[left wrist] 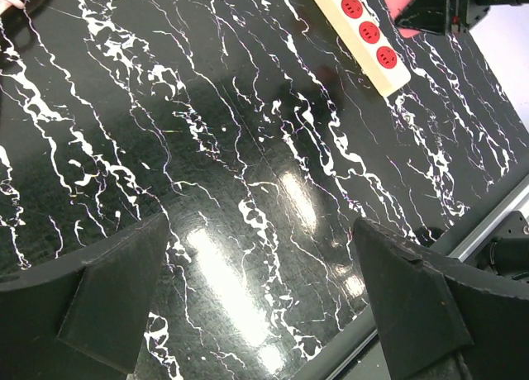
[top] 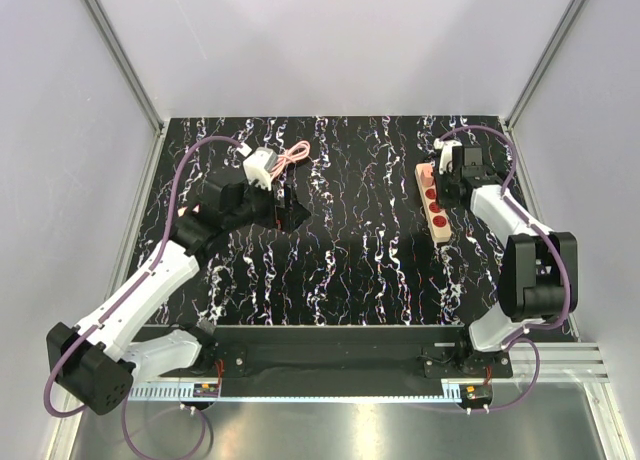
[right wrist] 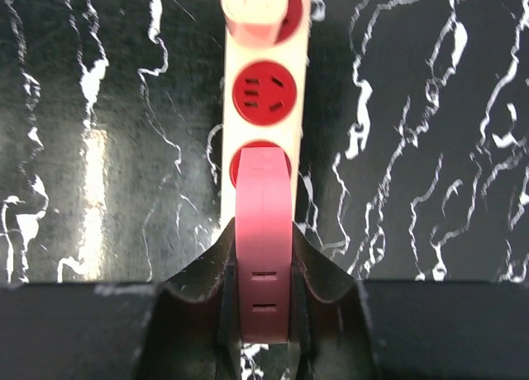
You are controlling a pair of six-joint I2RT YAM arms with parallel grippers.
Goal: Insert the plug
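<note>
The black white-veined desk [top: 330, 270] carries a long cream plastic power strip [right wrist: 259, 93] with round red sockets. The small salmon-pink rounded plastic plug [right wrist: 264, 239] is clenched in the right gripper [right wrist: 264, 273] directly over one of the strip's sockets, its long axis laid along the strip. Contact probably is not yet made. The left gripper [left wrist: 260, 231], spread and empty, is held well apart from the strip.

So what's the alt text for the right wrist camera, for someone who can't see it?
The right gripper holds a salmon-pink plug, its front end over the nearest red socket of a cream power strip. The strip lies on a black, white-veined table; its middle socket is free and a beige block partly covers the far one.
</note>
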